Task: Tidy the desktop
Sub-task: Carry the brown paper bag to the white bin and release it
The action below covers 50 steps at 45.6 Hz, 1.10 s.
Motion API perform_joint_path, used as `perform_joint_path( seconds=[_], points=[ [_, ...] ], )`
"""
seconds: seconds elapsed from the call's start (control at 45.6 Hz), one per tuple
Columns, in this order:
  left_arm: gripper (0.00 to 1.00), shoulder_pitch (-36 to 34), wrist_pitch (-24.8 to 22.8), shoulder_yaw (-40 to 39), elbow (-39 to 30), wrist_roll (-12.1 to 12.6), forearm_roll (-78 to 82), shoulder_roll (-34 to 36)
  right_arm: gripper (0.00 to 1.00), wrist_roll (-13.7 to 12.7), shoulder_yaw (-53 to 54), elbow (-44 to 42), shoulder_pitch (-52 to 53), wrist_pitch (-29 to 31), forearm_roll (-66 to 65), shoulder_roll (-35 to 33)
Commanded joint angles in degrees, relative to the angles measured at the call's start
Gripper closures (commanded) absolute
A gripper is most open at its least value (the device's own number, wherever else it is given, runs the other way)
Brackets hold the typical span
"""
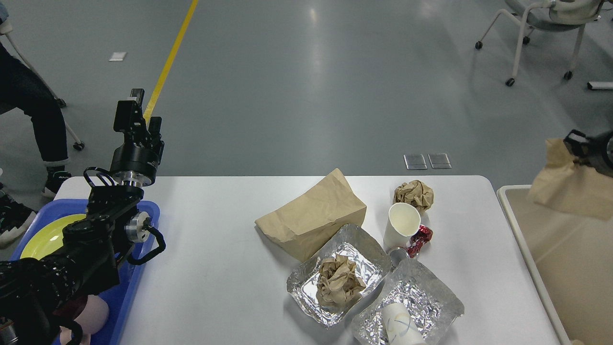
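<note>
The white desktop (230, 249) carries a flat brown paper bag (311, 218), a crumpled paper ball (414, 194), a white paper cup (402, 224), a red wrapper (420, 239) and two foil trays. One foil tray (337, 273) holds crumpled paper, the other (412, 306) a tipped cup. My right gripper (577, 146) shows partly at the right edge, shut on a second brown paper bag (570, 191) that hangs over the beige bin (527, 239). My left gripper (142, 112) stands raised beyond the table's far left corner, open and empty.
A blue tray (143, 211) with a yellow plate (45, 237) sits at the table's left end under my left arm. A seated person's legs (33, 105) are at far left. A wheeled chair (541, 28) stands on the floor at back right.
</note>
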Motion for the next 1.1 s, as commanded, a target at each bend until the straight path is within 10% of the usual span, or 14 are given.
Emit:
perform_joint_path(
  seconds=[0.0,0.088,0.11,0.175,0.789,1.073],
  points=[
    [0.03,0.0,0.0,0.0,0.0,0.0,0.0,0.0,1.0,0.1,2.5,-2.3,-8.6,-3.9,0.0,-0.4],
    [0.03,0.0,0.0,0.0,0.0,0.0,0.0,0.0,0.93,0.0,3.5,-5.0,-14.2,-5.7,0.0,0.1],
    [0.03,0.0,0.0,0.0,-0.1,0.0,0.0,0.0,0.55,0.1,3.5,-6.5,-16.8,-7.3,0.0,0.3],
    [0.03,0.0,0.0,0.0,0.0,0.0,0.0,0.0,0.0,0.1,3.4,-8.5,-18.7,-10.2,0.0,1.1],
    [0.03,0.0,0.0,0.0,0.0,0.0,0.0,0.0,0.0,0.0,3.5,-8.3,-19.7,-11.9,0.1,6.1],
    [0.03,0.0,0.0,0.0,-0.1,0.0,0.0,0.0,0.0,0.0,0.1,2.4,-1.9,-9.1,0.0,8.0]
  ],
)
